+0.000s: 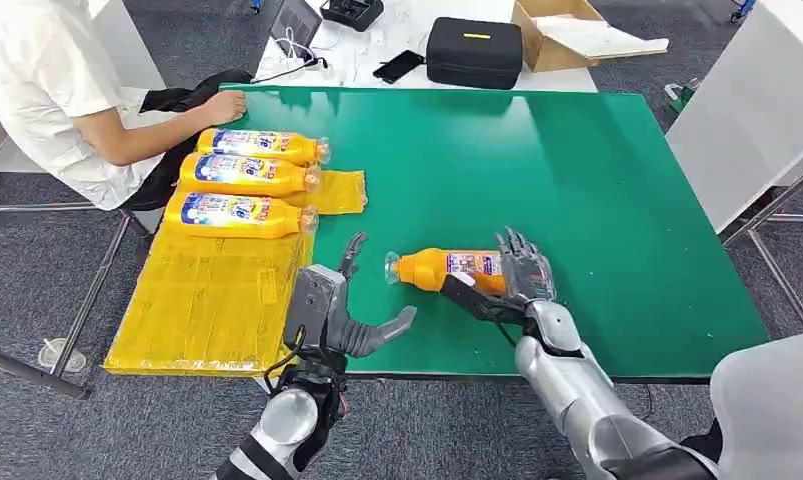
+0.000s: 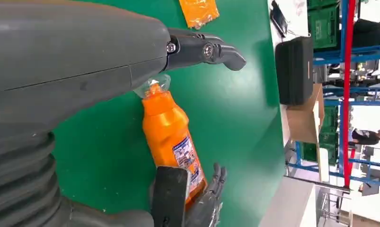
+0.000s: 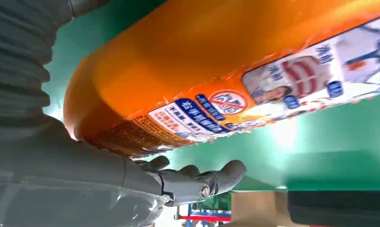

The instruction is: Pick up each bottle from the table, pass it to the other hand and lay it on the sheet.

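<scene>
Bottle: you have an orange bottle (image 1: 447, 270) with a white and blue label and a clear film over its cap, lying on its side in the head view, cap toward the robot's left.
Bottle place: it sits on the green table (image 1: 577, 200), near the front edge, between the two hands.
Right hand: your right hand (image 1: 512, 285) is open around the bottle at its base end, thumb in front and fingers behind it; the right wrist view shows the label and orange body right against the hand's palm side.
Left hand: your left hand (image 1: 339, 310) holds nothing, fingers spread apart, thumb pointing toward the bottle.
Hand to bottle: the cap end lies just beside the left hand's raised fingers; in the left wrist view the cap sits close under the fingers (image 2: 211, 51), and you cannot tell whether they touch.
Sheet: the yellow sheet (image 1: 207, 300) lies at the table's left side, reaching the front edge, just left of the left hand.
Laid bottles: three more bottles (image 1: 247, 180) lie side by side on the sheet's far part, caps toward the table's middle.
Open room: the sheet's near part is bare, and so is the green top to the right and beyond the bottle.
Edges: a person's hand (image 1: 222, 105) rests at the far left corner; a black case (image 1: 474, 50) and a cardboard box (image 1: 567, 35) lie on the white table behind.
</scene>
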Motion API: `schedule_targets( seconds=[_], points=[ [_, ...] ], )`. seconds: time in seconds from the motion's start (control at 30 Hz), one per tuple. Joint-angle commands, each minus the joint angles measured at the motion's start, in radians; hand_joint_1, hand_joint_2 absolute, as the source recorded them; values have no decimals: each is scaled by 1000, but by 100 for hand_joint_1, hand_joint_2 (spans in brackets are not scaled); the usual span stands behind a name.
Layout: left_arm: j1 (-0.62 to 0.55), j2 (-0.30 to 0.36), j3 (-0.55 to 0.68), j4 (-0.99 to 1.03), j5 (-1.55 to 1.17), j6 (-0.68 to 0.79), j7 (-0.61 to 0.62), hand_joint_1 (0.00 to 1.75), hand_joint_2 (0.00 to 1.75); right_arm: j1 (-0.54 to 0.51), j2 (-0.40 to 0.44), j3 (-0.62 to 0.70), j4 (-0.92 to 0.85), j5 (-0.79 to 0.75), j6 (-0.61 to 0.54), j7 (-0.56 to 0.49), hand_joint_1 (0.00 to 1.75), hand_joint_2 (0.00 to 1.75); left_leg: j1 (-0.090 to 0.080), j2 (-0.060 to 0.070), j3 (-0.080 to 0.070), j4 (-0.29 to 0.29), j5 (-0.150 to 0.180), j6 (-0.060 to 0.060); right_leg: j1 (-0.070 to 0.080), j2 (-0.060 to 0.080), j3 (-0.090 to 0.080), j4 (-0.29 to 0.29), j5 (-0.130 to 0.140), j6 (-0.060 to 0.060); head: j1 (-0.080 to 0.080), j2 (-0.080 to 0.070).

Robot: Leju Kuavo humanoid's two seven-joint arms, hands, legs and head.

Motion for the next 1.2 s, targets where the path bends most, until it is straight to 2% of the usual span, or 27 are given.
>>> schedule_targets(
  seconds=[0.03,0.1,0.4,0.5,0.67,0.8,0.9,0.97,1.1,1.2],
  points=[
    [-33,14,-12,58,0,-20,17,0,175,-7,-14,-16,97,-44,110,-26,173,175,0,0,6,-1,-1,0,1,-2,6,-1,-2,-2,0,0],
    [-33,8,-7,60,5,-22,17,0,175,3,-11,-38,106,-88,170,-55,175,175,0,-1,5,-1,-1,0,1,-2,5,-1,-1,-2,0,0],
    [-26,9,0,53,21,-19,9,0,175,24,-4,-62,98,-154,201,-119,175,175,1,0,12,-2,-1,0,2,-2,13,-3,-1,-2,0,0],
    [-17,17,3,43,26,-6,-4,0,175,42,-3,-102,86,-246,256,-190,175,175,1,-1,13,-1,-1,0,1,-2,13,-2,-1,-2,0,0],
    [-15,19,3,40,27,-6,-6,0,175,48,-2,-113,82,-269,267,-205,175,175,2,1,18,-2,-2,0,2,0,17,-4,0,-3,0,0],
    [-5,26,2,22,36,-5,-14,0,175,76,7,-153,39,-364,284,-288,175,175,1,4,19,-2,-1,-1,2,2,18,-3,0,-3,0,0],
    [8,13,34,12,115,-19,-22,0,175,99,29,-186,-32,-479,318,-377,175,175,1,6,21,-2,-2,-1,2,5,18,-3,0,-2,0,0],
    [25,-10,81,4,275,-5,-51,0,175,149,51,-200,-177,-623,365,-453,175,175,1,7,20,-2,-2,-1,2,6,18,-3,1,-3,0,0],
    [32,17,55,33,459,12,-66,0,175,230,60,-110,-435,-771,354,-425,175,175,1,8,19,-1,-2,-1,2,6,16,-1,0,-4,0,0],
    [32,25,47,43,476,7,-78,0,175,237,56,-82,-461,-790,342,-402,175,175,1,9,17,-1,-3,-1,2,7,14,-1,0,-3,0,0]
  ],
)
